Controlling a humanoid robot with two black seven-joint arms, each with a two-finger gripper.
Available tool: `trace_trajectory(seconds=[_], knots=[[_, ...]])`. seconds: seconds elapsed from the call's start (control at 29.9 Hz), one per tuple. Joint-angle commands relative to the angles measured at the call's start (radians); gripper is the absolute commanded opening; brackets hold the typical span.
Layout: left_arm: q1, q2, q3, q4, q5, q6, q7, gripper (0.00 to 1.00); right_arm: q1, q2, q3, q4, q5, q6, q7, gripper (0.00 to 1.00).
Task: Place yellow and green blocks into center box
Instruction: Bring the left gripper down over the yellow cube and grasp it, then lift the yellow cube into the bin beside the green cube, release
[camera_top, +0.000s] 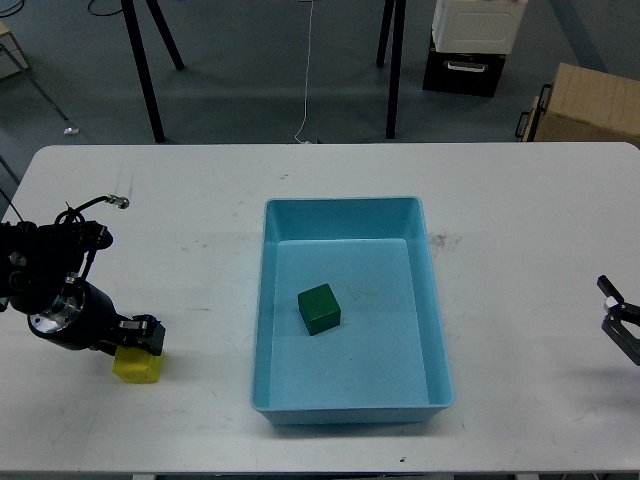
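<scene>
The yellow block (137, 367) lies on the white table (150, 200) at the front left. My left gripper (140, 335) is dark and sits right on top of the block, covering its upper edge; its fingers cannot be told apart. The green block (319, 308) lies inside the blue center box (345, 207), left of its middle. My right gripper (618, 318) rests at the far right edge of the table with its fingers spread and nothing between them.
Black stand legs (145, 70), a cardboard box (590, 105) and a black-and-white case (470, 45) stand on the floor beyond the table's far edge. A thin cable (95, 203) loops off my left arm.
</scene>
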Motion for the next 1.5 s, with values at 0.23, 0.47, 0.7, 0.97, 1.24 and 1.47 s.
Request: trace_trajectory(seconds=[0.23, 0.47, 0.7, 0.97, 1.24, 1.47], knots=[[-0.214, 0.025, -0.076, -0.056, -0.047, 0.000, 0.008, 0.00, -0.003, 0.001, 0.001, 0.002, 0.000, 0.000, 0.000, 1.00], [-0.449, -0.344, -0.050, -0.004, -0.213, 0.000, -0.005, 0.00, -0.005, 0.001, 0.004, 0.000, -0.001, 0.000, 0.000, 1.00], [-0.473, -0.628, -0.003, 0.075, -0.225, 0.000, -0.042, 0.00, -0.020, 0.002, 0.007, -0.011, -0.003, 0.000, 0.000, 1.00], [-0.397, -0.694, 0.003, 0.191, -0.225, 0.000, -0.044, 0.14, -0.020, 0.006, 0.001, -0.025, -0.005, 0.000, 0.000, 1.00], [-0.305, -0.694, 0.003, 0.281, -0.223, 0.000, -0.048, 0.49, -0.017, 0.012, 0.002, -0.025, -0.023, 0.000, 0.000, 1.00], [-0.294, -0.694, 0.002, 0.284, -0.225, 0.000, -0.064, 0.76, -0.014, 0.012, 0.004, -0.046, -0.024, 0.000, 0.000, 1.00]])
